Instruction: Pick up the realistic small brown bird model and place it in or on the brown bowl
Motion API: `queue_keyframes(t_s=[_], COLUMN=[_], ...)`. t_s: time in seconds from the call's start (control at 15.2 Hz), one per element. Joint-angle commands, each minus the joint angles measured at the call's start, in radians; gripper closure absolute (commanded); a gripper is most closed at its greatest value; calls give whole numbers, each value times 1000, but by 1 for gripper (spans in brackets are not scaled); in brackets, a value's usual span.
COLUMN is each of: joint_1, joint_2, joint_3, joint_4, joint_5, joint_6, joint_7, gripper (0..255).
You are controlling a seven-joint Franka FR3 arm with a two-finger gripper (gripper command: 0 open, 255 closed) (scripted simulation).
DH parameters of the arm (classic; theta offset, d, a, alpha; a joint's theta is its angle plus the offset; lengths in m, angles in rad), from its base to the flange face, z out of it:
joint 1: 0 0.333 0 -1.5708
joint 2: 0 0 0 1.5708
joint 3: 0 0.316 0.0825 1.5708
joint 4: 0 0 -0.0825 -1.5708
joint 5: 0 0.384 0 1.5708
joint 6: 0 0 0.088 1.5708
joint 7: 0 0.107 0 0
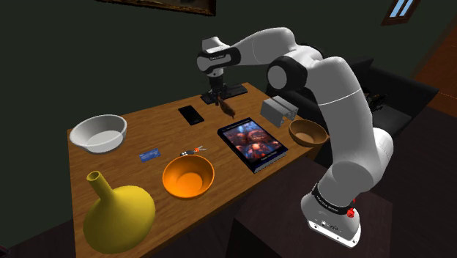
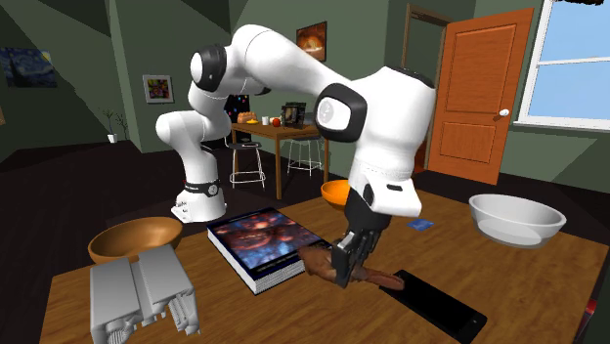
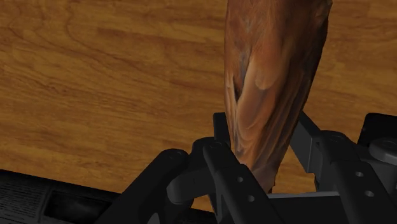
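while gripper (image 2: 344,264) pinches brown bird (image 3: 273,76), long axis approx level, one end twd phone (image 2: 440,305)

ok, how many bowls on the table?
3: a white bowl at the shoulder view's left end, an orange bowl near the front edge, and a brown bowl at the right, beside the arm. None seems hidden.

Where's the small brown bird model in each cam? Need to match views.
Shoulder view: the small brown bird model sits in the black gripper, over the wooden table's far side, just beyond the picture-covered book's far corner.
Second exterior view: low centre, in the gripper, just right of the book.
Wrist view: clasped between the fingers, over bare wood.
Shared landmark: the book.
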Motion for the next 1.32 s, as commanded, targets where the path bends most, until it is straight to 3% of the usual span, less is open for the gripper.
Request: queue_keyframes(t_s=[0.0,0.79,0.99,1.25], joint_1=[0,0,-8,-22], joint_2=[-11,-48,-200,-359], joint_3=[-1,-3,-14,-31], joint_4=[9,99,-155,-407], joint_5=[-1,-2,-14,-31], joint_6=[-20,-147,-43,54], joint_7=[-1,-9,-29,-58], gripper=[255,255,255,255])
